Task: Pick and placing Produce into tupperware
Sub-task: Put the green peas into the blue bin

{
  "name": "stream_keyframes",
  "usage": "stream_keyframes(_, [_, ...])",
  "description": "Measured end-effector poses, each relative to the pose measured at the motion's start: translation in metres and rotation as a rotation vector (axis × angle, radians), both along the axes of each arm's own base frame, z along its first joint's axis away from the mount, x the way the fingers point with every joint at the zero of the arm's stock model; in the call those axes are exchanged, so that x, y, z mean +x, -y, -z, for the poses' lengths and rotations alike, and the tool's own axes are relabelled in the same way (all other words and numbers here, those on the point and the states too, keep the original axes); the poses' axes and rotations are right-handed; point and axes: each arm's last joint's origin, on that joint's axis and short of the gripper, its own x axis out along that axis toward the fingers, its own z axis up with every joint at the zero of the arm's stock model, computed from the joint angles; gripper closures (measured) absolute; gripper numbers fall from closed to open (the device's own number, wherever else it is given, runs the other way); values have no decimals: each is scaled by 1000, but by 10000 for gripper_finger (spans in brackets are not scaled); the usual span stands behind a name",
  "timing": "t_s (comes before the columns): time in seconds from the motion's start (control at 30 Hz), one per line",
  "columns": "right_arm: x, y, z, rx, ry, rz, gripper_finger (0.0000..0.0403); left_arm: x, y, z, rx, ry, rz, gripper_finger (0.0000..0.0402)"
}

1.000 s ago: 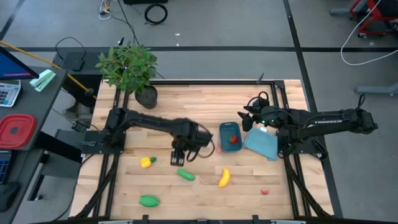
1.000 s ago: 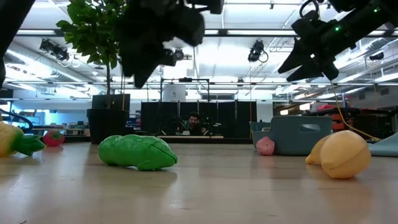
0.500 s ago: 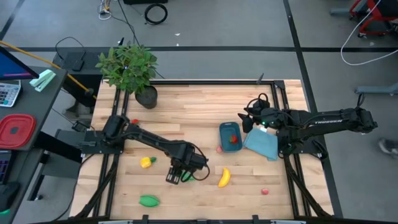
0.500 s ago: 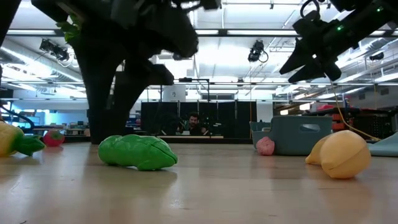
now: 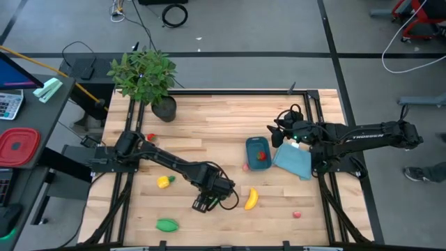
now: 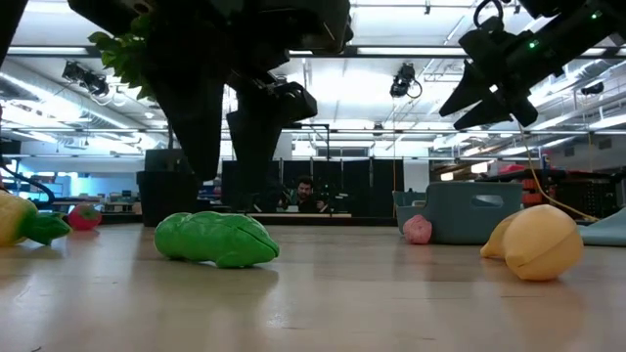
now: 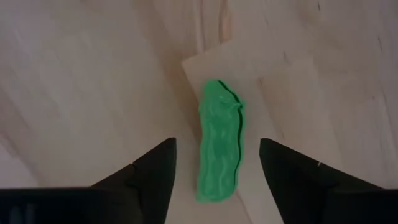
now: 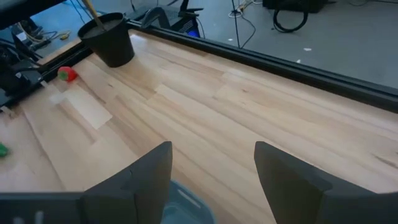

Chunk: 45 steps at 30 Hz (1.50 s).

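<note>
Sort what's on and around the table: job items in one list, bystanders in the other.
Job:
tub, red piece inside
green piece between the open left gripper fingers
second green piece
banana
yellow piece with green stem
small red pieces

Bystanders:
potted plant
light-blue flat piece
red container
right gripper, open, waiting above the tub

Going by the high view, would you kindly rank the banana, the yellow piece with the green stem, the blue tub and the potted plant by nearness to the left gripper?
From the left gripper:
1. Banana, just to its right.
2. Yellow piece with green stem, to its left.
3. Blue tub, farther right, toward the right arm.
4. Potted plant, at the far left corner.
</note>
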Motion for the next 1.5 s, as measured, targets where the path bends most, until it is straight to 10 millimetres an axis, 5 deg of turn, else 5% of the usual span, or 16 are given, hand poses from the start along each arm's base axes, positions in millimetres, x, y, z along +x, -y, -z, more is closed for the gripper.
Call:
stream_keyframes(0.37, [0, 0, 0, 1, -8, -12, 165, -5, 17, 9, -19, 1, -35, 139])
stream_keyframes(0.83, [0, -1, 1, 6, -9, -23, 165, 0, 5, 14, 32, -1, -110, 138])
stream_keyframes(1.2, [0, -1, 1, 9, -16, -26, 165, -1, 9, 37, 72, -86, -105, 141])
stream_keyframes(1.5, [-1, -1, 2, 10, -23, -26, 165, 3, 0, 38, 85, -74, -134, 203])
